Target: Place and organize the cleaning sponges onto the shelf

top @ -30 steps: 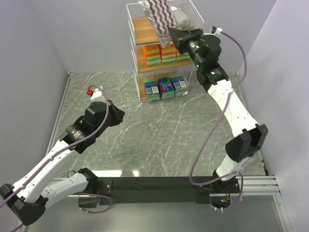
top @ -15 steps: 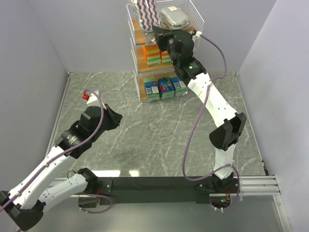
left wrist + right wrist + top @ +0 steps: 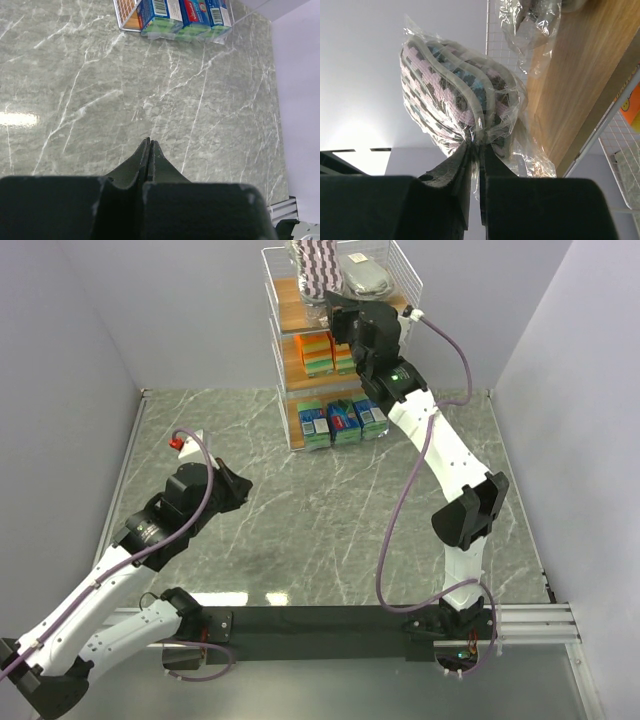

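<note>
Right gripper nips the wrap of the striped sponge, at its 6 o'clock by the shelf; left gripper closed, empty.

A grey-green marbled worktop with white veins, two bright glare patches on it. Plain pale walls on three sides. A black strip and a ribbed metal rail run along the near edge.

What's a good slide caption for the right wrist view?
Right gripper pinching the clear-wrapped purple-white striped sponge pack by its edge, beside the shelf's wooden tier.
</note>
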You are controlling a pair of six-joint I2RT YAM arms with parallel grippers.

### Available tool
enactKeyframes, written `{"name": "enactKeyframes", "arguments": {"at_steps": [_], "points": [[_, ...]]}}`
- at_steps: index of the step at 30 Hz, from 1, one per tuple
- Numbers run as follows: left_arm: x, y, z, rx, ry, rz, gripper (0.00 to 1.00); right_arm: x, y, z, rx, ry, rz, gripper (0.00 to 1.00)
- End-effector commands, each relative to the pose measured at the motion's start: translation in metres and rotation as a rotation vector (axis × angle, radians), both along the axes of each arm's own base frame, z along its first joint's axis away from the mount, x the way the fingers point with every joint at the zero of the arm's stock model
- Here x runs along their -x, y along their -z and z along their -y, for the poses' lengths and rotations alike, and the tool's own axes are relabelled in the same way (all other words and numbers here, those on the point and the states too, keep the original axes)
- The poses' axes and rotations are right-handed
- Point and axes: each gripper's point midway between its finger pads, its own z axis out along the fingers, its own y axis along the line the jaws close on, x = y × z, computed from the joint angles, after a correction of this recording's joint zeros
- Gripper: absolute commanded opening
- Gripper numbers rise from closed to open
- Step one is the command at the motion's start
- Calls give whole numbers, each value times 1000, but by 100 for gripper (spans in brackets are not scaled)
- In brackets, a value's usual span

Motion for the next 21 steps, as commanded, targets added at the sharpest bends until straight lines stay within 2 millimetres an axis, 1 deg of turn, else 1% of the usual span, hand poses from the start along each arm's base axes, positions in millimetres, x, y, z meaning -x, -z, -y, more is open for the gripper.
{"name": "enactKeyframes", "arguments": {"at_steps": [1, 4, 5, 6, 8, 9, 13, 16, 18, 19, 21], "points": [[1, -2, 0, 23, -3, 2, 1, -2, -7, 4, -41, 39, 11, 12], [2, -2, 0, 26, 1, 4, 0, -5, -1, 2, -41, 35, -4, 16], [1, -3, 0, 26, -1, 5, 1, -5, -3, 3, -43, 37, 0, 16], [2, -5, 0, 27, 0, 10, 1, -7, 2, 1, -42, 37, -10, 17], [2, -4, -1, 24, -3, 7, 1, -10, 3, 1, -39, 37, -15, 24], [2, -5, -2, 23, -6, 7, 1, -10, 2, 1, -37, 38, -15, 30], [4, -7, -3, 26, -8, 13, 1, -11, 4, 1, -44, 42, -17, 36], [5, -8, -4, 30, -9, 15, 1, -8, -1, 3, -49, 44, -2, 44], [5, -7, -5, 26, -12, 13, 1, -4, -12, 6, -58, 46, 26, 49], [6, -8, -5, 30, -13, 14, 1, -3, -13, 7, -59, 49, 30, 55], [6, -7, -5, 31, -12, 13, 1, 2, -23, 11, -59, 53, 55, 61]]}}
